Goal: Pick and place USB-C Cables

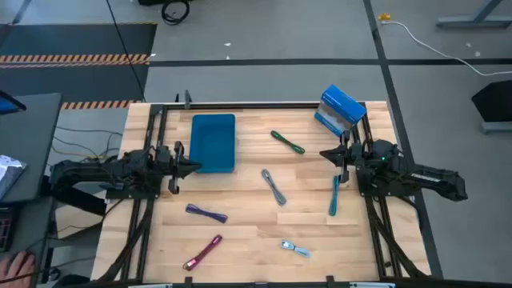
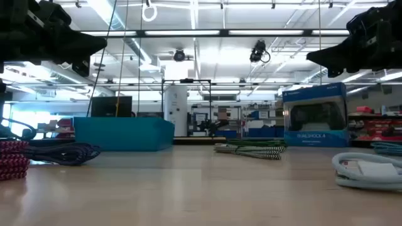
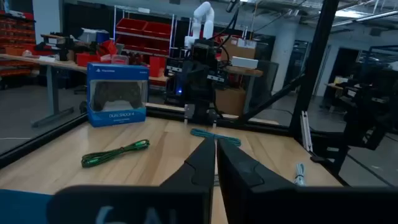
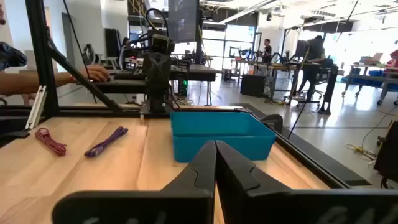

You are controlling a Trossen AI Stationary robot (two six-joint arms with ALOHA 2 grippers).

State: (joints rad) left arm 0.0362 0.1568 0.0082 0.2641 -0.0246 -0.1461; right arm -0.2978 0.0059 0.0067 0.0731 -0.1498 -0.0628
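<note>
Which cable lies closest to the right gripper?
The teal cable, a straight bundle just beside the right gripper on the table's right side. The dark green cable and grey cable lie farther toward the middle.

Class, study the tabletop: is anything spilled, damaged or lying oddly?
Nothing stands out. Six cables lie loose on the table, none yet in the blue tray. The boxed controller sits askew at the far right corner. Both hands are shut and hold nothing.

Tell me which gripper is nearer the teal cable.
Right. The right gripper sits just beside the teal cable's far end; the left gripper is across the table, by the blue tray.
</note>
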